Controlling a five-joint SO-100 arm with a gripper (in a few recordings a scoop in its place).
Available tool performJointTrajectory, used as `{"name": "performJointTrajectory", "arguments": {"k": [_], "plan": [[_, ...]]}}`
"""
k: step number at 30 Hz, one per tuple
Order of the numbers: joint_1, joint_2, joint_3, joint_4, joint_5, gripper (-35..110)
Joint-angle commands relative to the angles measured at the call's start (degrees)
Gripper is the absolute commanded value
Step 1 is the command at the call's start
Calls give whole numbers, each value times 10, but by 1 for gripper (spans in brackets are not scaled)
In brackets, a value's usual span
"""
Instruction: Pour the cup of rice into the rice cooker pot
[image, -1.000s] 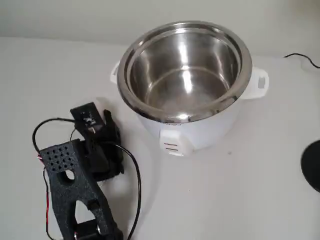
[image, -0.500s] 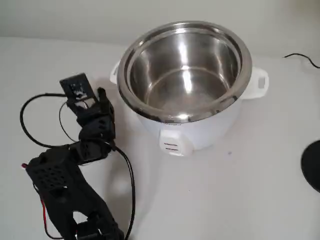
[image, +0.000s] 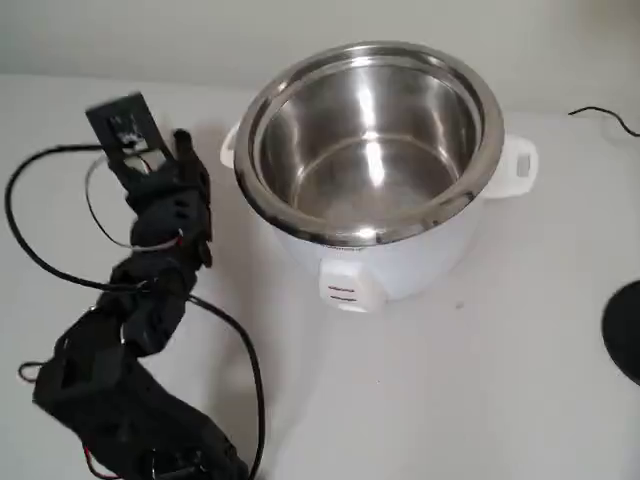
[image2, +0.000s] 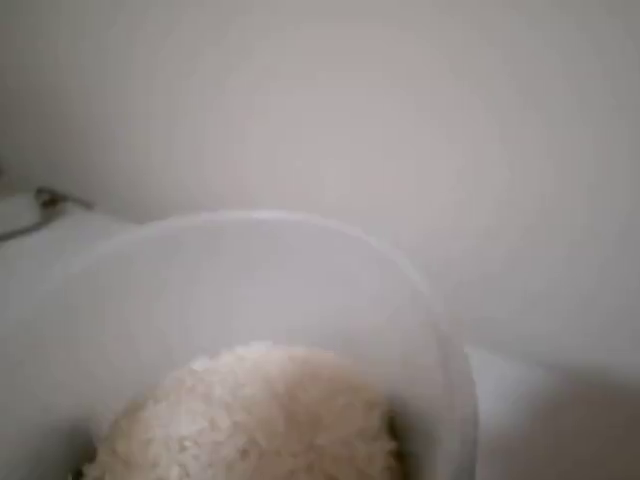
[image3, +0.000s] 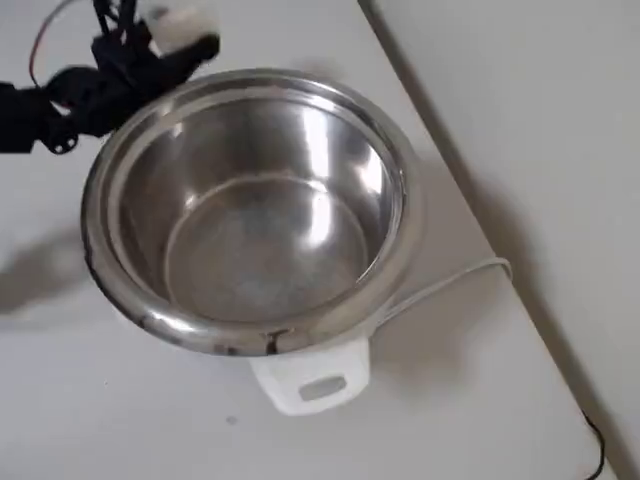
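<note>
White table: the pincer pinches the cup of rice upright, mouth up, beside the rice cooker pot.

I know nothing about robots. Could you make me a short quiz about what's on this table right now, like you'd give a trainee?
1. True or false: the rice cooker pot already has rice in it.
2. Where is the rice at this moment?
A. In the cup
B. Spilled on the table
C. In the pot
3. In the overhead view, the cup held by the gripper is: over the pot, or outside its rim?

Key:
1. False; the steel bowl is bare.
2. A; the wrist view shows a heap of grains inside the cup.
3. Outside the rim, at the upper left of the pot.
</note>
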Motion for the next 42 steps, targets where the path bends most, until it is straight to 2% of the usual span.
{"name": "performJointTrajectory", "arguments": {"k": [1, 10, 18, 29, 35, 42], "plan": [[27, 99, -84, 48, 14, 21], [80, 148, -221, 195, 57, 21], [165, 149, -337, 317, 158, 21], [282, 131, -449, 503, 439, 21], [286, 141, -449, 587, 614, 21], [279, 153, -452, 636, 843, 21]]}}
